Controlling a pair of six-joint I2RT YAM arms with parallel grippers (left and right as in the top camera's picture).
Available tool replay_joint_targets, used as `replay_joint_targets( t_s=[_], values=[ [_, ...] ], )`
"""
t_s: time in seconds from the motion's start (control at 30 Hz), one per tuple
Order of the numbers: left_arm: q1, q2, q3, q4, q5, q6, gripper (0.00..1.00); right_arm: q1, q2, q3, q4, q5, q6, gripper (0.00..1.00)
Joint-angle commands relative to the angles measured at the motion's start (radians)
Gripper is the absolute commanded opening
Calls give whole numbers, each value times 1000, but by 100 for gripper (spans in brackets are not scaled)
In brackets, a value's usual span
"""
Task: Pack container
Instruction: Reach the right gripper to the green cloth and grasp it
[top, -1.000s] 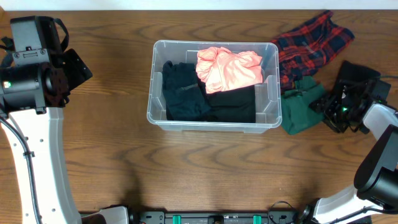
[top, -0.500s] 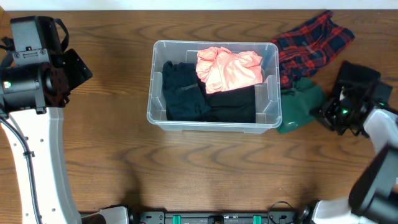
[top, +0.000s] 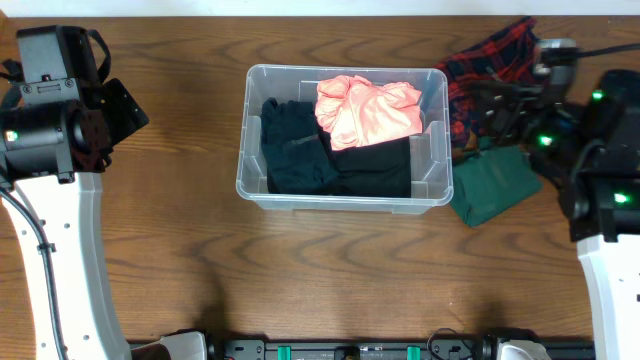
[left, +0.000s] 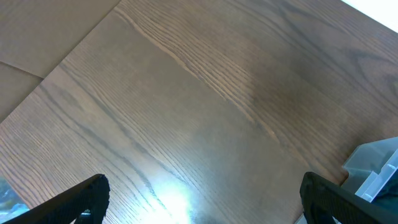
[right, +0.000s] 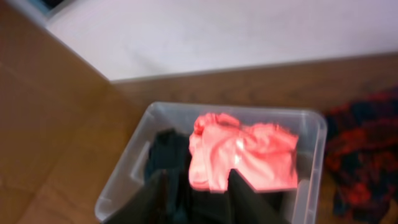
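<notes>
Item one, your container (top: 345, 204): a clear tub standing upright at the middle of the wooden table (top: 190, 270), top open, its long sides running left to right in the overhead view. Contents, as far as you can see them: a pink garment (top: 367, 110) bunched in the far right part and resting on a black garment (top: 378, 168) that fills the near right. A dark navy garment (top: 293, 150) takes up the left half. Outside the tub, on its right, lie three more pieces: a red-and-blue plaid garment (top: 478, 68) by the far right corner, a green garment (top: 497, 192) flat on the table just beside the tub's right wall, and a black garment hidden under the right arm. Item two, your left gripper (left: 205, 202): it is held well to the left of the tub above bare wood. Its fingers (left: 93, 190) are spread wide with nothing between them, and one corner of the tub shows at the right edge of its wrist view. Item three, your right gripper (right: 200, 200): its arm (top: 600, 160) hangs over the plaid and green garments. The wrist view is blurred and looks down onto the tub. The two dark fingers (right: 155, 199) stand apart, with no cloth visible between them.
</notes>
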Motion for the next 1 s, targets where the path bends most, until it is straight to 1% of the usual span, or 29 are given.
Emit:
replay_joint_targets(
  t_s=[0.0, 0.03, 0.07, 0.1, 0.13, 0.2, 0.27, 0.4, 0.57, 0.73, 0.83, 0.9, 0.97],
  values=[
    [5, -3, -4, -4, -12, -5, 98, -6, 32, -5, -77, 132, 17, 40],
    [5, -3, -4, -4, -12, -5, 98, -21, 43, -5, -117, 176, 17, 45],
    [5, -3, -4, -4, -13, -5, 98, -44, 58, -5, -165, 222, 17, 57],
    [5, -3, -4, -4, -12, -5, 98, -68, 74, -6, -203, 251, 14, 73],
    [5, -3, -4, -3, -12, -5, 98, -100, 94, -10, -243, 275, 6, 82],
    [5, -3, -4, -4, -12, -5, 98, -183, 158, -19, -318, 304, -8, 93],
    [5, -3, -4, -4, -12, -5, 98, -245, 219, -27, -348, 301, -21, 96],
    [5, -3, -4, -3, -12, -5, 98, -336, 378, -58, -369, 265, -58, 97],
    [5, -3, -4, -4, -12, -5, 98, -352, 553, -91, -347, 226, -80, 96],
    [5, -3, -4, -4, -12, -5, 98, -354, 661, -139, -282, 201, -95, 96],
    [5, -3, -4, -4, -12, -5, 98, -354, 679, -199, -210, 201, -83, 96],
    [5, -3, -4, -4, -12, -5, 98, -354, 679, -254, -116, 183, -71, 97],
    [5, -3, -4, -4, -12, -5, 98, -352, 680, -309, 4, 140, -53, 95]
  ],
)
